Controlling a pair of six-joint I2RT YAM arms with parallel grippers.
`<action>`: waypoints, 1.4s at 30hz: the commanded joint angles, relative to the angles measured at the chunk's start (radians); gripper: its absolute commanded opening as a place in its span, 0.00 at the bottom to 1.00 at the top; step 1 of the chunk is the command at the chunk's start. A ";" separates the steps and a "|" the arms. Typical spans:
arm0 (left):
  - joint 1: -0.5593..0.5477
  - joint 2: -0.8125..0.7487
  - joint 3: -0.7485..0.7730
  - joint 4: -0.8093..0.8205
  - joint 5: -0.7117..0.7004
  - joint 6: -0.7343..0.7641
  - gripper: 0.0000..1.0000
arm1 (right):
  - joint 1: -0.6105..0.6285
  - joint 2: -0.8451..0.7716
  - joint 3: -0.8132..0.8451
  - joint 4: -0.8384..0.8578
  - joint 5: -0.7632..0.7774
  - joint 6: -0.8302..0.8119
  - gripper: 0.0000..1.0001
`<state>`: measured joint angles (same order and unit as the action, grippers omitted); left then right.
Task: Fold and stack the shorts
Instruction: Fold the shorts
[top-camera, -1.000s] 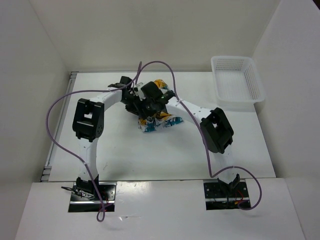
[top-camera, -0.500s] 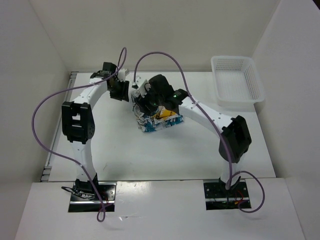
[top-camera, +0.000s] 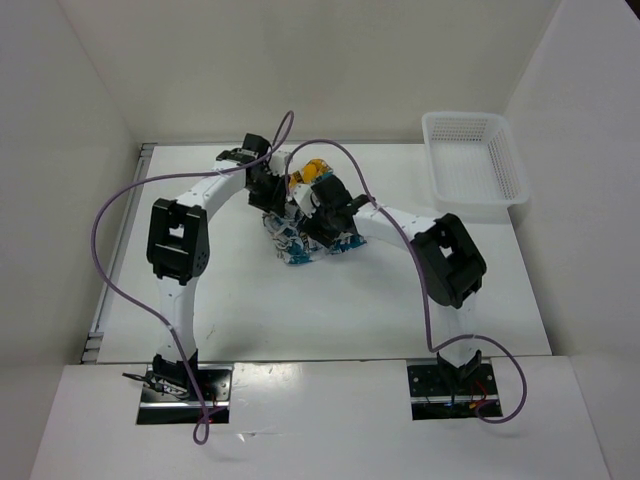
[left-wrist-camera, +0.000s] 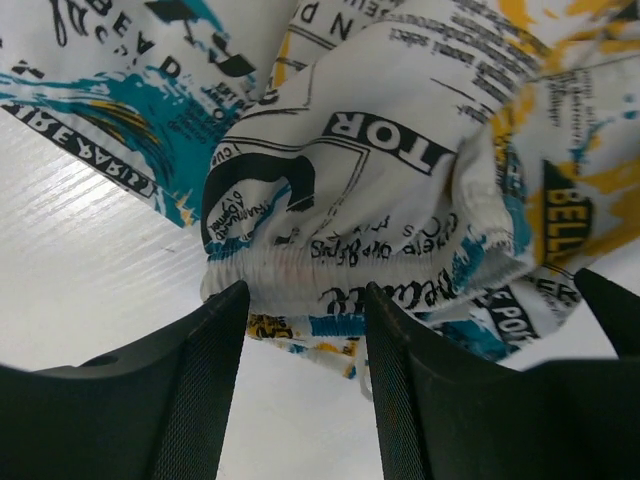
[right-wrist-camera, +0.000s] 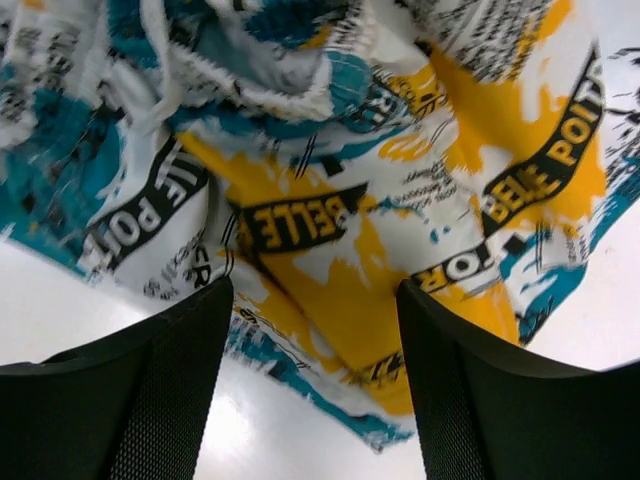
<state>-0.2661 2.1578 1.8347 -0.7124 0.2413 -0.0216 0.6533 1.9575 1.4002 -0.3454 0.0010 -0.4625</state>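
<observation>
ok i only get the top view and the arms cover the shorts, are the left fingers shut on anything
observer: no. In the left wrist view the left fingers stand apart, and the elastic waistband of the shorts runs across the gap just past their tips, not pinched.
operator: and the right ones
observer: apart too. In the right wrist view the right fingers frame a yellow-orange patch of the cloth printed BELLE, with nothing clamped between them.
</observation>
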 joint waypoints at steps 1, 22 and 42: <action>0.015 0.008 0.040 0.001 -0.019 0.022 0.58 | 0.009 0.040 0.066 0.100 0.025 -0.025 0.71; 0.034 0.099 0.319 -0.004 -0.028 0.022 0.00 | 0.009 -0.187 -0.228 0.108 0.016 -0.156 0.00; 0.005 0.183 0.278 0.044 0.030 0.022 0.11 | 0.009 -0.140 -0.023 0.186 -0.221 0.120 0.72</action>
<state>-0.2577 2.3436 2.1090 -0.7029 0.2657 -0.0044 0.6567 1.7386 1.2911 -0.2508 -0.1776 -0.4969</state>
